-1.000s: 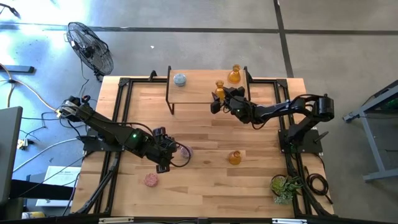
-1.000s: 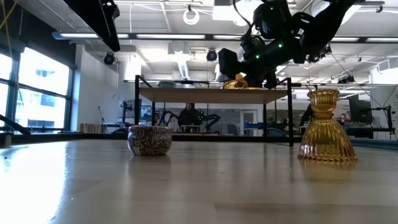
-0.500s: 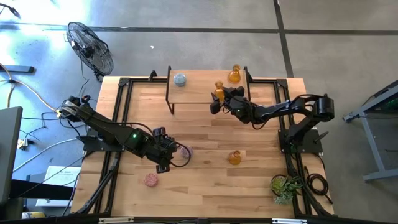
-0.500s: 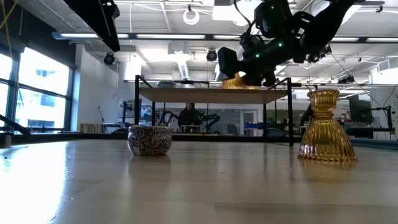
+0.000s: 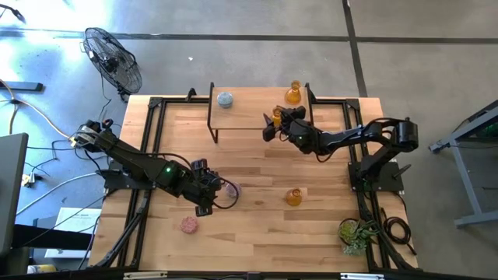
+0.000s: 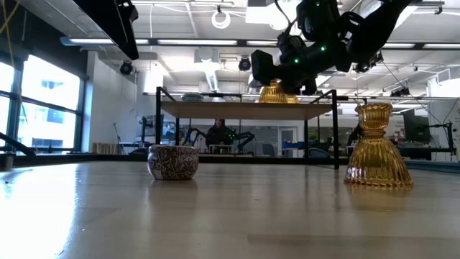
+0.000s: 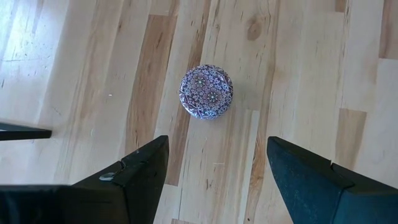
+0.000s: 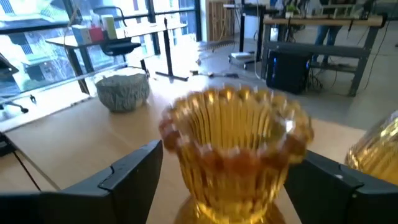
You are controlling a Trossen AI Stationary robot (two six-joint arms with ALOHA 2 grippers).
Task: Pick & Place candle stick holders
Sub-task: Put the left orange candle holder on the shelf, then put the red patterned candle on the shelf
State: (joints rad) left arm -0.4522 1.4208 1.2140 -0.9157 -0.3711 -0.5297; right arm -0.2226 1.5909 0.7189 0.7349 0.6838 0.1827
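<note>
Table (image 5: 257,225) of pale wood fills my overhead view, with a raised shelf (image 5: 249,99) at its far edge. My left arm reaches in over the near half; my right arm stretches to the shelf.

Left gripper (image 5: 212,190) hangs above the boards with fingers (image 7: 140,171) spread wide and nothing between them. Straight below and just ahead of it sits a pink holder (image 7: 206,91), clear of both fingers. A second pink holder (image 5: 189,225) lies nearer the table's front edge, a little apart from that gripper.

Right gripper (image 5: 274,124) is at the shelf's front edge. Its fingers (image 8: 130,168) stand apart on either side of an amber holder (image 8: 235,146), which rests upright on the shelf; I cannot tell whether the pads touch the glass. Another amber holder (image 5: 292,93) stands just beyond that gripper, toward the shelf's back. The blue holder (image 5: 225,99) sits well off to its side, at the shelf's other end.

A third amber holder (image 5: 293,197) stands on the open table, to the right of both grippers and well apart from each.
</note>
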